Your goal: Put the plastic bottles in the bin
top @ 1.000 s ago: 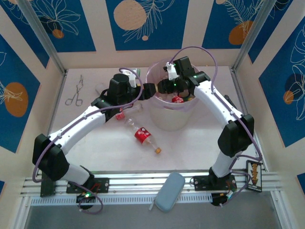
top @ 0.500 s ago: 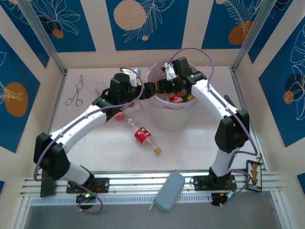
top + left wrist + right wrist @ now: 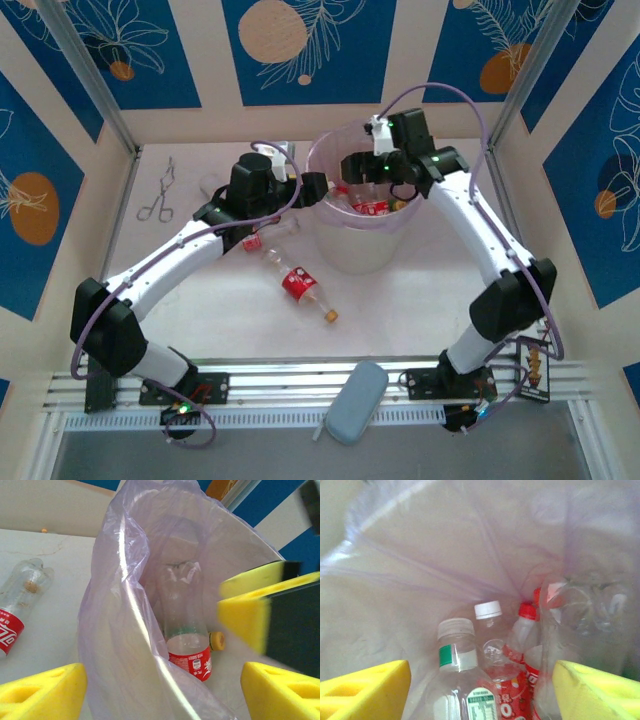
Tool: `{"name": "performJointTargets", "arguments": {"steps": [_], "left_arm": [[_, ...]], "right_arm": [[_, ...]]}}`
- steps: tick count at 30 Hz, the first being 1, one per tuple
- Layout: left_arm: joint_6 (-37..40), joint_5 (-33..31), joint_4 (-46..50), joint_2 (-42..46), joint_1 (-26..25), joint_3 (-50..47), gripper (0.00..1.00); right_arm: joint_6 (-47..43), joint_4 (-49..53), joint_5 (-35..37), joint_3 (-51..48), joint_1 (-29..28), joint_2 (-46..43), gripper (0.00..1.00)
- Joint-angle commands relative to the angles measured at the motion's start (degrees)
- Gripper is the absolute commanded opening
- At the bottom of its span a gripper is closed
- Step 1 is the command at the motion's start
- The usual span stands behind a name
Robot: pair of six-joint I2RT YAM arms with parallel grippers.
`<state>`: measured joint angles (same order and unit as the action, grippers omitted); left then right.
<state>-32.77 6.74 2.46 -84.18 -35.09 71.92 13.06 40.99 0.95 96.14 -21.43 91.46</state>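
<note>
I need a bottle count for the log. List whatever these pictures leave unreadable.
- Top view: how many bottles lie in the bin; the right arm covers part of its opening, and they are tiny.
- Top view: a bottle half hidden under the left arm.
- Left wrist view: a table bottle cut off by the left edge.
- Right wrist view: the nearest bottle cut off below; the clear one at right is blurred.
</note>
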Motion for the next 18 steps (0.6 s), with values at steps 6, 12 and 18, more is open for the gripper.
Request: {"name": "performJointTargets", "arguments": {"steps": [6, 12, 18], "left_arm": [[1.21, -1.06, 0.97, 0.69, 1.0, -0.53, 0.8], [1.5, -1.69, 2.25, 1.66, 1.06, -0.25, 0.81], [2.86, -1.56, 3.25, 5.96, 2.05, -0.72, 0.99]], "right_arm": [[0.48, 0.8, -0.4, -0.69, -1.12, 0.23, 0.56], [1.39, -2.03, 0.7, -2.01, -2.75, 1.03, 0.5], [1.48, -2.26, 0.54, -2.05, -1.53, -5.18, 0.57]]}}
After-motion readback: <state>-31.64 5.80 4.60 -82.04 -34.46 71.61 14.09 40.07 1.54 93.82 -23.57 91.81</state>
